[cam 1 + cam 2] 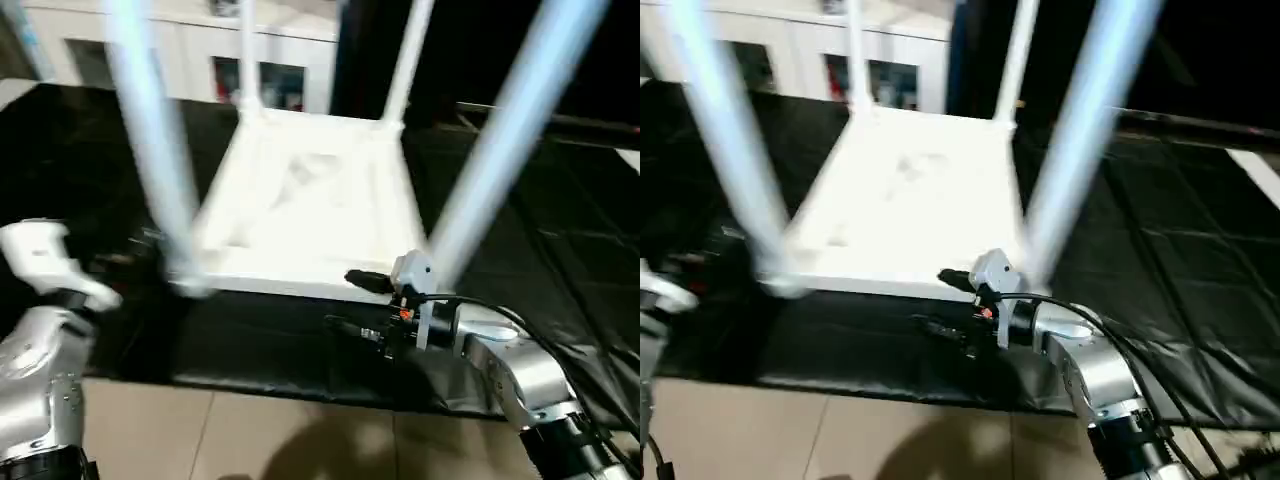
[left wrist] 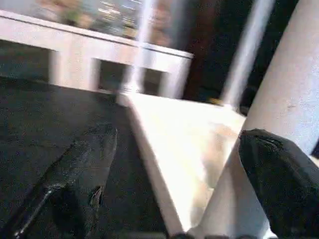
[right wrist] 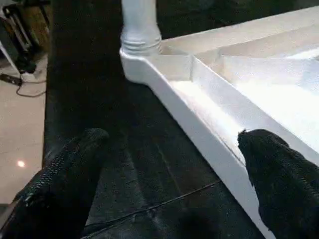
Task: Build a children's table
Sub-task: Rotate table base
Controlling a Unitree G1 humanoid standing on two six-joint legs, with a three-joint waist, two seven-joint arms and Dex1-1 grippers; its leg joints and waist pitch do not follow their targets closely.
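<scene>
The white children's table lies upside down on a black mat, its ribbed underside [image 1: 300, 200] facing up. All four legs stand in the corner sockets: near left leg [image 1: 150, 130], near right leg [image 1: 510, 130], and two far legs [image 1: 247, 60] [image 1: 405, 60]. My left gripper [image 2: 177, 139] is open beside the base of the near left leg [image 2: 289, 89], with one finger [image 2: 279, 184] in front of it. My right gripper [image 1: 355, 303] is open at the table's near edge by the near right corner. The rim [image 3: 199, 124] runs close to one of its fingers [image 3: 284, 184].
The black mat [image 1: 560, 250] covers the floor under and around the table. Beige floor tiles [image 1: 250, 440] lie in front of it. A white cabinet with glass doors [image 1: 200, 50] stands behind the table. A black cable [image 1: 520, 325] loops over my right forearm.
</scene>
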